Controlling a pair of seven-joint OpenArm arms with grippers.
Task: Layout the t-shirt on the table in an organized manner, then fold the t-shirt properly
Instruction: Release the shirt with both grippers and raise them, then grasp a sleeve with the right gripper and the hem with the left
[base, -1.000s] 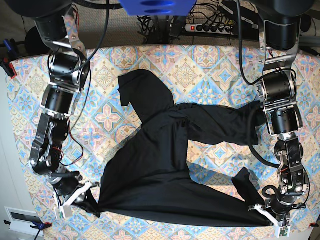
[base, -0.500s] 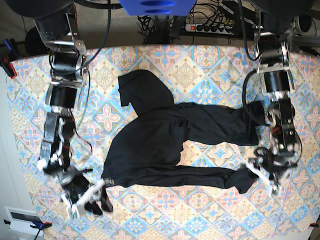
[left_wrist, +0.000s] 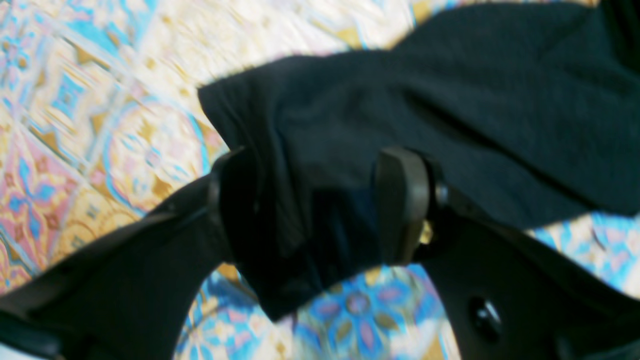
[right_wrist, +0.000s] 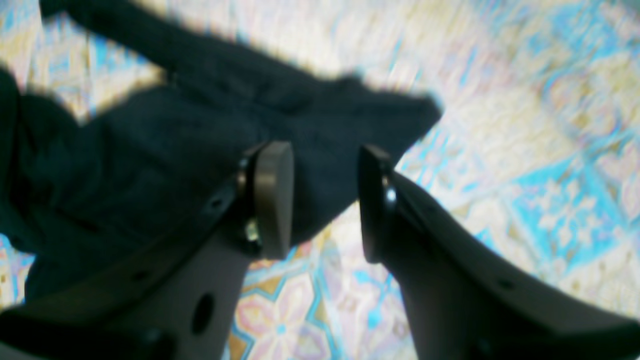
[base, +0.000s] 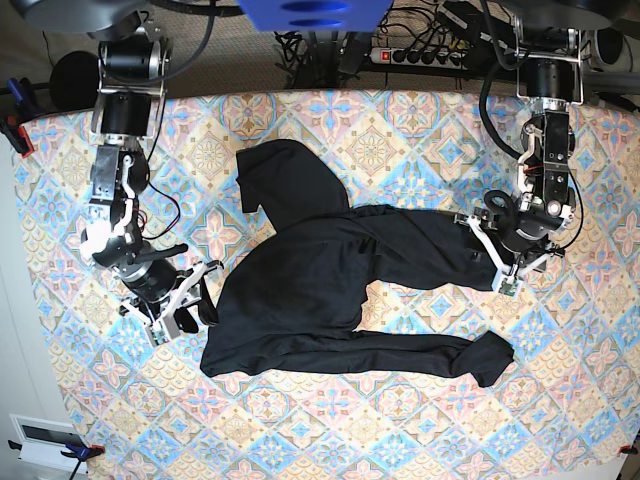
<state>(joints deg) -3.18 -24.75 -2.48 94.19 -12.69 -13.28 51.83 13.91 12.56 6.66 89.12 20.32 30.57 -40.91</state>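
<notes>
Bright, even light; both wrist views smeared with motion blur.

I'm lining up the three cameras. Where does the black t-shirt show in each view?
Base: t-shirt crumpled mid-table between both arms.
Left wrist: fills upper right, a corner between the open left gripper.
Right wrist: upper left, behind the open right gripper.
Shared landmark: the tile-patterned table.

The table (base: 400, 420) has open room along the near edge and at the far corners. The crumpled t-shirt (base: 320, 290) blocks the middle, between both arms.
</notes>
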